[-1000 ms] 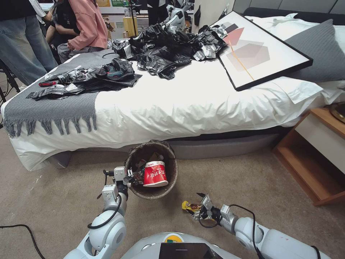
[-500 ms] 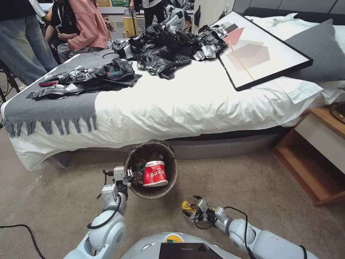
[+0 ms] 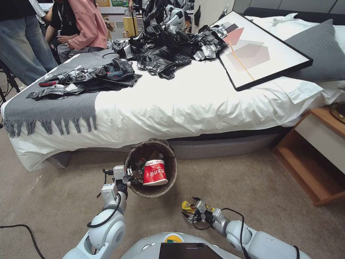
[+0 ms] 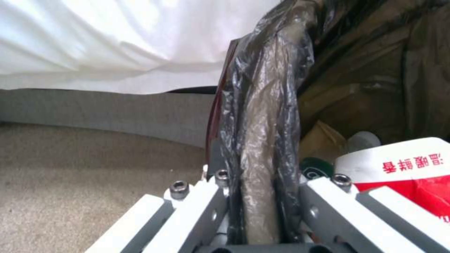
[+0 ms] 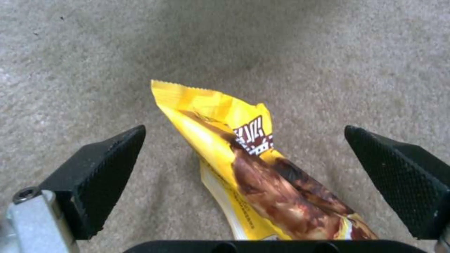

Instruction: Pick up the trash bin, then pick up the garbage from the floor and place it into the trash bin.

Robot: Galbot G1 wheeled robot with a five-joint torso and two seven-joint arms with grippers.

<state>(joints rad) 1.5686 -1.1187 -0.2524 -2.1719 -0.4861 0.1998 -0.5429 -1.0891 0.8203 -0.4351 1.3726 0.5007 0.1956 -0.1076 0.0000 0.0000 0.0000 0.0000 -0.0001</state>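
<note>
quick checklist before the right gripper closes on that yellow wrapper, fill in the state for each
1. Right gripper open: ok, its fingers stand wide apart.
2. Yellow wrapper between those fingers: ok, it lies on the carpet midway between them in the right wrist view.
3. Fingers low enough to pinch the wrapper: cannot tell.
4. Left gripper holding the trash bin: ok, it is shut on the bag-lined rim.
5. Bin mouth facing the robot: ok, it tilts this way with a red-and-white cup visible inside.
6. Floor around the wrapper free of other items: ok, bare carpet.
</note>
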